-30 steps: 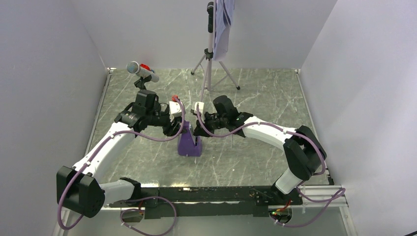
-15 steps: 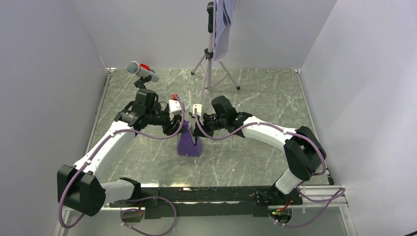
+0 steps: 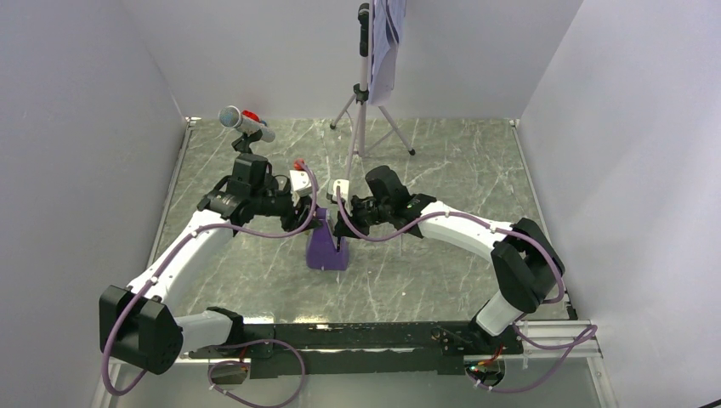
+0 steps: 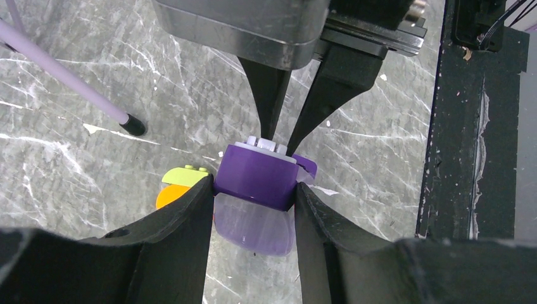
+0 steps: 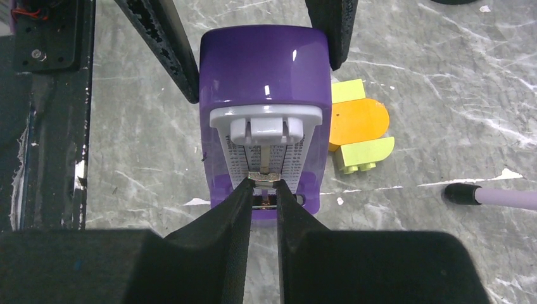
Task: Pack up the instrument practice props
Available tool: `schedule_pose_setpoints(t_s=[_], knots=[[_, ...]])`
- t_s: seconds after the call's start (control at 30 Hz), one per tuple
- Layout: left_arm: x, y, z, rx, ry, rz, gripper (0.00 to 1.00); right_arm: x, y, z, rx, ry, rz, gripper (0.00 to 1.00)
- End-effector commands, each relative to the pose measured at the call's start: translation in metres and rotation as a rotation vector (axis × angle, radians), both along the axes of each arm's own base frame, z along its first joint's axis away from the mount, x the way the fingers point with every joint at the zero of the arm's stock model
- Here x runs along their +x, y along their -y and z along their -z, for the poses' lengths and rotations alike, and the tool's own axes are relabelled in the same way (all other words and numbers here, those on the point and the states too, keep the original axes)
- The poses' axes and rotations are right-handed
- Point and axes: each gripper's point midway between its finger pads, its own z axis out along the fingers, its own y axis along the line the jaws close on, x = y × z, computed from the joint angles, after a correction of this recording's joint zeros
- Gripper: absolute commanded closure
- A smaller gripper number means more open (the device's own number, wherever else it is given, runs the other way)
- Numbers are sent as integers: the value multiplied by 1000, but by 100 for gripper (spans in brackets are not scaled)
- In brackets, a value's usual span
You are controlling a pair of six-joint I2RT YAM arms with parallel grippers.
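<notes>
Metronome: upright, mid-table, held from two sides.

Around it:
- Block just beside it, at 3 o'clock in right wrist view and 9 o'clock in left wrist view. Touching or not, cannot tell. Out of sight in top view.
- Stand at 1 o'clock from metronome, back by the far wall, with cloth hanging off its top.
- One stand foot down near the block, at 4 o'clock of it in right wrist view, not touching.
- Mic at 10 o'clock, tilted, behind the left arm, well apart from metronome.
- Black rail at 6 o'clock, along the near edge.

In the way: only the tooling itself, meeting nose to nose over the metronome.
- Left gripper clamped across the metronome body, pads touching both flanks.
- Right gripper nearly closed, pinching the pendulum on the metronome face. Its fingers come in right above the metronome top in left wrist view.

Count:
- 1 metronome.
- 1 block, an orange piece between two yellow-green ones.
- 1 mic.
- 1 stand, 3 legs.
- Cloth: number of pieces cannot tell.
- 2 arms, 2 grippers, both on the same item.
</notes>
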Motion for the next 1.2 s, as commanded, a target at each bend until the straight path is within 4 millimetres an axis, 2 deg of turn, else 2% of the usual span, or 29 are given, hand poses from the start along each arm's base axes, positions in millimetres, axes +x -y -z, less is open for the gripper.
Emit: schedule_pose_setpoints(t_s=[0.0, 0.17, 0.33, 0.6, 0.8, 0.87, 1.07, 1.17], knots=[[6, -4, 8, 5, -33, -59, 83, -31, -18, -46, 139, 4, -136, 80], [6, -4, 6, -8, -32, -64, 82, -29, -16, -44, 129, 16, -119, 78], [2, -7, 6, -13, -39, -75, 73, -21, -10, -46, 148, -14, -83, 75], [-4, -14, 1, -39, -45, -84, 38, -14, -4, -50, 144, 4, -62, 61], [-10, -15, -5, -50, -43, -67, 24, -12, 6, -45, 102, 27, -43, 50], [-14, -16, -4, -42, -38, -55, 22, -5, 15, -47, 96, 19, 8, 46], [-25, -21, 7, 24, 33, 10, 21, 58, 74, -47, 43, -86, 372, 34], [-22, -19, 9, 95, 102, 54, 16, 75, 101, -38, -58, -140, 532, 23]])
